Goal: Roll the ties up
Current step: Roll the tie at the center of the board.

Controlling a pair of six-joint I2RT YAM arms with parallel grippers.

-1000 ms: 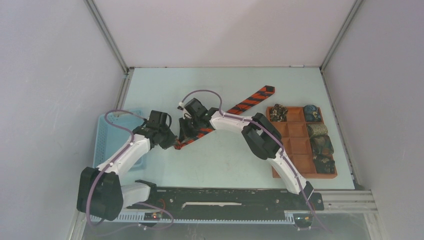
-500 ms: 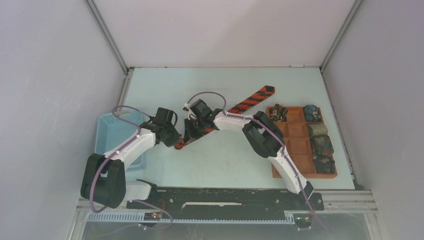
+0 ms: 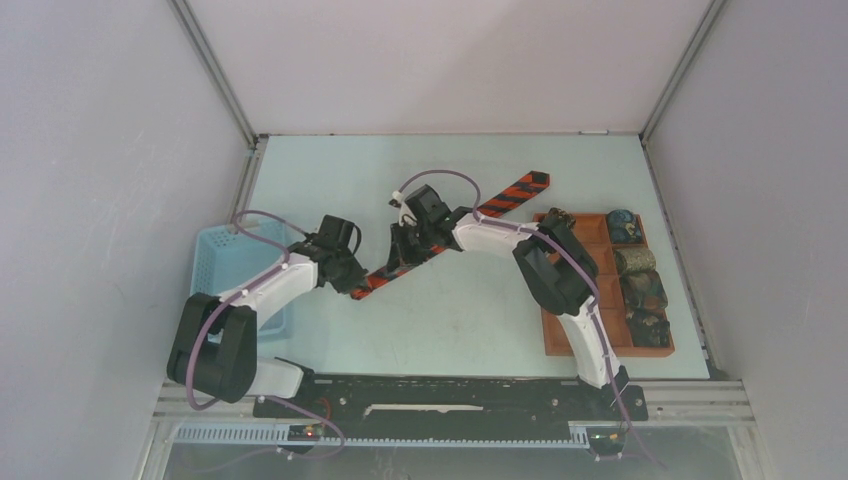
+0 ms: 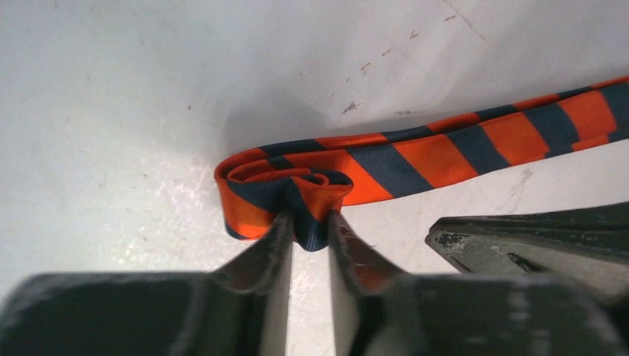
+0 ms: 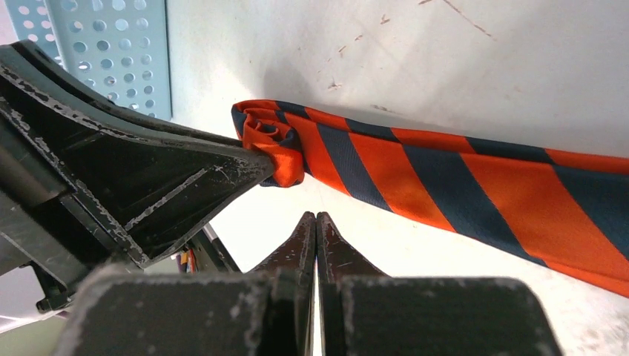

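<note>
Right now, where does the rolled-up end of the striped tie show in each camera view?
Top external: the rolled end lies left of centre, at the left gripper.
Left wrist: the rolled end sits at centre, pinched in the jaws.
Right wrist: the rolled end is upper left of centre.
Shared landmark: the left gripper gripping it, seen in all three views.

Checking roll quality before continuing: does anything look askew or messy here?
Only the roll's start. At the near end of the striped tie, the coil pinched by the left gripper is loose and squashed, not round. The rest lies flat; nothing torn or spilled.
</note>
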